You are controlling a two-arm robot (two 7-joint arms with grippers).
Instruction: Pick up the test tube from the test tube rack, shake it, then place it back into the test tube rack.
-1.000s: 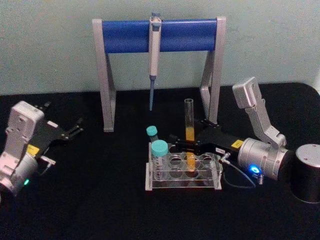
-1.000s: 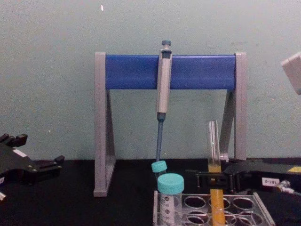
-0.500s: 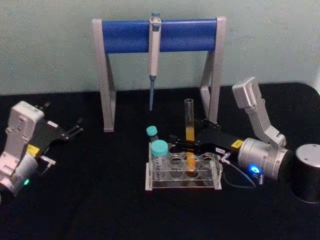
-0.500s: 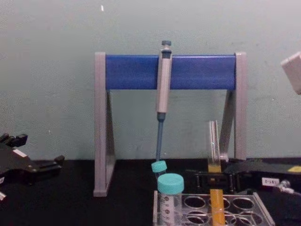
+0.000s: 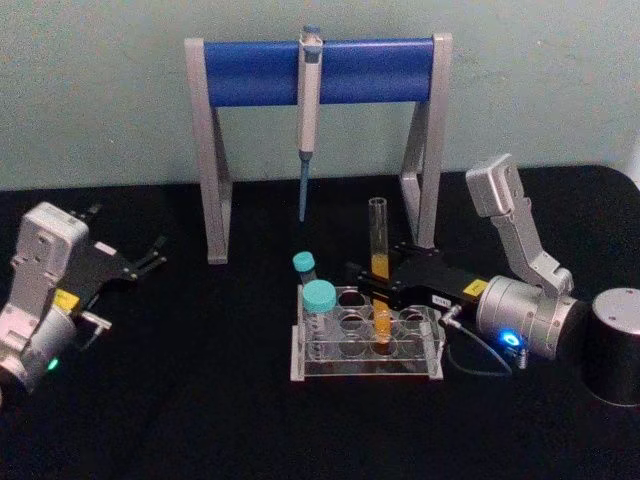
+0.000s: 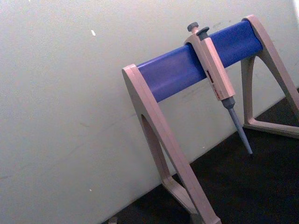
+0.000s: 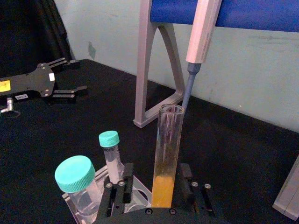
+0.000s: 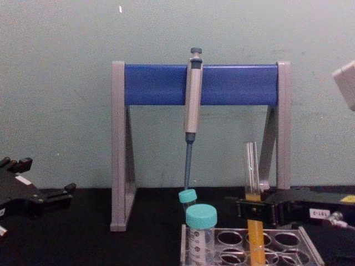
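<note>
Centrally on the counter (image 5: 200, 400), the test tube (image 5: 378, 240) stands upright in the test tube rack (image 5: 365, 366): clear, uncapped, orange-yellow liquid low down, its base blurred behind plastic. From 3 o'clock the right gripper (image 5: 372, 283) holds its jaws narrowly parted astride it; the left gripper (image 5: 155, 255) sits at 9 o'clock, jaws apart.

The test tube (image 5: 378, 235) (image 7: 167, 140) (image 8: 252, 166), a long, thin, uncapped tube of clear glass, is seen standing upright in the test tube rack (image 5: 365, 368) (image 8: 272, 239). Its lower half is filled with orange-yellow liquid. It is seated in a hole right of the rack's middle. The rack, a low clear plastic tray with rows of round holes, is set flat on the black tabletop.
</note>
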